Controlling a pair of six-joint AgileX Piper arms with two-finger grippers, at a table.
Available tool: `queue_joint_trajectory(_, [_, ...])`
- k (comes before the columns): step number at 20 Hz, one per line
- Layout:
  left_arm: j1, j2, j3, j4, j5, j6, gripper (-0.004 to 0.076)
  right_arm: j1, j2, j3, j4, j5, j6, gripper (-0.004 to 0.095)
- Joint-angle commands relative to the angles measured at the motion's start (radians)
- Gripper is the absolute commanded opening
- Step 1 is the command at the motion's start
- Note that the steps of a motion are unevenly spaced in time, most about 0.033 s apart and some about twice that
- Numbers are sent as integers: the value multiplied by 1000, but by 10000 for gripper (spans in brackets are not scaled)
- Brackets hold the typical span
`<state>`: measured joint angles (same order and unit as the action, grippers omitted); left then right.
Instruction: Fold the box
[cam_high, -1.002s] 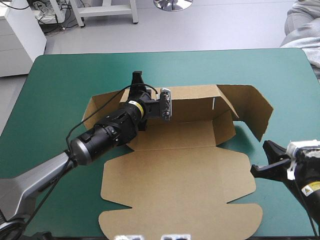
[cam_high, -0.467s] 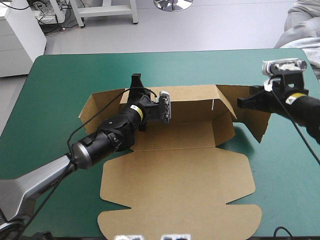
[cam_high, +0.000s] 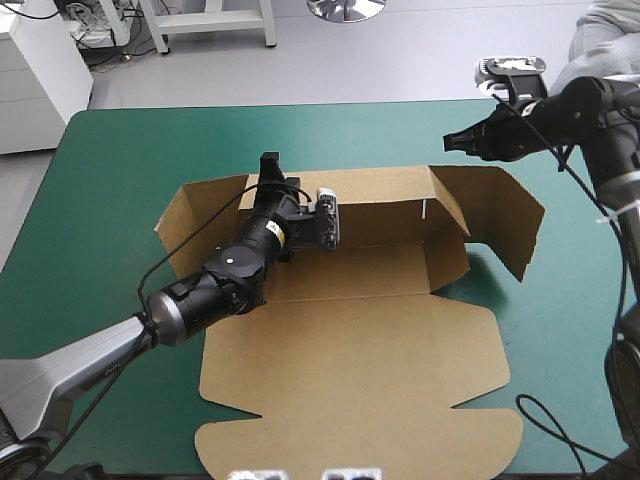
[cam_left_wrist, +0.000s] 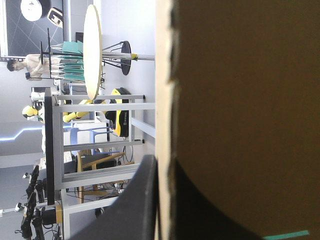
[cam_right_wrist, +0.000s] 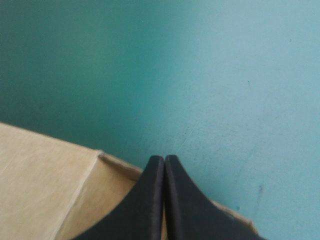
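As right gripper shifts leftward, box unmoved

The left end effector straddles the box's far wall.

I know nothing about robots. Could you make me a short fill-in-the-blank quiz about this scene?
1. The box has its lid lying ___ on the table.
2. The left gripper grips one raised ___ of the box.
3. The right gripper has its fingers ___, holding nothing.
Missing words: flat, wall, shut.
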<state>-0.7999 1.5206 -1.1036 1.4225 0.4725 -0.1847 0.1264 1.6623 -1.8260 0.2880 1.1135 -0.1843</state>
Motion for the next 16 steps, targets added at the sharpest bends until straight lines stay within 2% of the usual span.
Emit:
queue_joint_trajectory(1, [-1, -42, -22, 35, 21, -24, -10, 0, 60, -125, -7, -8, 29, -19])
queue_joint_trajectory(3, [-1, -42, -22, 35, 25, -22, -10, 0, 136, -198, -11, 26, 61, -19])
queue_joint_trajectory(6, [-1, -42, -22, 27, 25, -17, -10, 0, 243, -287, -42, 141, 84, -19])
queue_joint_trajectory(7, [-1, -42, -22, 27, 25, -17, -10, 0, 250, -285, -42, 141, 97, -19])
queue_joint_trajectory(10, [-1, -42, -22, 27, 29, -17, -10, 0, 249, -249, -22, 143, 101, -19])
queue_joint_trajectory(16, [-1, -42, -22, 27, 48, -25, -10, 0, 138, -40, 65, 143, 46, -19])
